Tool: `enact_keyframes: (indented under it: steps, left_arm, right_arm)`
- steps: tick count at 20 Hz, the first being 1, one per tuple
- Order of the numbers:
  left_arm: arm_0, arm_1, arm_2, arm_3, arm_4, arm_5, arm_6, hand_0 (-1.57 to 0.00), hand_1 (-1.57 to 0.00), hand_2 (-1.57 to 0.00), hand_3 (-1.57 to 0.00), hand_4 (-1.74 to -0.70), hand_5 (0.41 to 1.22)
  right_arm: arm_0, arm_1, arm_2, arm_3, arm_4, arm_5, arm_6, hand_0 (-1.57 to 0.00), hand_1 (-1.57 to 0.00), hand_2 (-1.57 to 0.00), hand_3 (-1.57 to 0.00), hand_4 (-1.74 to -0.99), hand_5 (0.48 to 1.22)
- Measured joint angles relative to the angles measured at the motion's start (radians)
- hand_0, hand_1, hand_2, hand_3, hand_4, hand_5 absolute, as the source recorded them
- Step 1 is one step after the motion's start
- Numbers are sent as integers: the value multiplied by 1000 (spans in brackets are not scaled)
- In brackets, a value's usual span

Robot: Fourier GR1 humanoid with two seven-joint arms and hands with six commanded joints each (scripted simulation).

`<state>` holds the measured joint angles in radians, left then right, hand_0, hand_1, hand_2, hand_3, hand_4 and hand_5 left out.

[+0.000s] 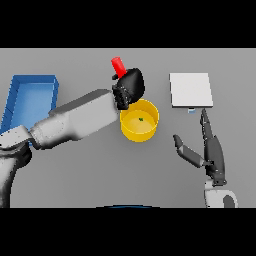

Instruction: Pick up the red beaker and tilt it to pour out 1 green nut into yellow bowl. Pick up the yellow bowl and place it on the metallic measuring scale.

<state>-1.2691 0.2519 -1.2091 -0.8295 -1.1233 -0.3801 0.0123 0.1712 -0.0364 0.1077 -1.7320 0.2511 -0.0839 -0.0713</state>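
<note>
The red beaker (118,65) is in the left hand (130,86), whose dark fingers are wrapped around it, so only its bottom end sticks out above the hand. It is tipped over and sits just behind the yellow bowl (139,120), at the bowl's far left edge. Inside the bowl there is already a small green nut (141,119), lying near the middle of the bottom (it is tiny, but it does look like only one). So the pouring looks done, and the job now seems to be to stop before more falls out. To do that well, the left hand should turn the beaker back up slowly, keep a firm hold, and lift away without bumping the bowl's rim. The right hand (210,150) waits to the right of the bowl, well apart from it, with its fingers straight and spread and holding nothing. The metallic measuring scale (190,89) lies behind and to the right of the bowl, a flat pale square, and it looks like the right hand is the nearer one for carrying the bowl there. A blue bin (30,98) sits far to the left of the bowl.
</note>
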Motion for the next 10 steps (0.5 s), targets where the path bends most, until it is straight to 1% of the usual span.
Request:
enact_keyframes:
  steps: [1, 2, 3, 4, 5, 6, 8, 9, 10]
  left_arm:
    - [-7, -2, -17, 13, -10, 4, 1, -1571, -1571, -1571, -1569, -1734, 1221]
    - [-23, -9, -33, 24, -17, 13, -16, -1571, -1571, -1571, -1570, -1735, 1221]
    - [-34, -14, -50, 36, -23, 17, -29, -1571, -1571, -1571, -1570, -1735, 1221]
    - [-43, -4, -65, 33, -29, 25, -43, -1571, -1571, -1571, -1570, -1734, 1221]
    - [-51, -15, -76, 30, -33, 17, -36, -1571, -1571, -1571, -1570, -1734, 1221]
    - [-56, -2, -90, 24, -38, 25, -50, -1571, -1571, -1571, -1570, -1733, 1221]
    - [-96, 8, -87, 29, -28, 8, -62, -1571, -1571, -1571, -1571, -1730, 1221]
    - [-122, 19, -73, 35, -15, 11, -79, -1571, -1571, -1571, -1571, -1729, 1221]
    - [-155, 34, -56, 41, -6, 28, -84, -1571, -1571, -1571, -1494, -1727, 1221]
  right_arm:
    - [2, 4, 6, 0, 6, -2, -13, 1, 1, 1, 1, -1204, 591]
    - [-4, 1, 6, 2, 14, -6, -8, 1, 1, 1, 1, -1206, 591]
    - [3, 1, 6, 9, 11, -3, -34, 1, 1, 1, 1, -1210, 592]
    - [7, -2, 5, 9, 14, -6, -42, 1, 1, 1, 1, -1209, 593]
    - [7, 2, 5, 10, 14, -9, -40, 1, 1, 1, 1, -1210, 594]
    - [15, 3, 14, 12, 29, -10, -49, 1, 1, 1, 1, -1207, 594]
    - [12, -3, 9, 2, 31, -15, -37, 1, 1, 1, 1, -1206, 592]
    - [24, -2, 4, 5, 13, -7, -56, 1, 1, 1, 1, -1209, 592]
    - [13, -7, 2, 10, 16, -8, -56, 1, 1, 1, 1, -1203, 592]
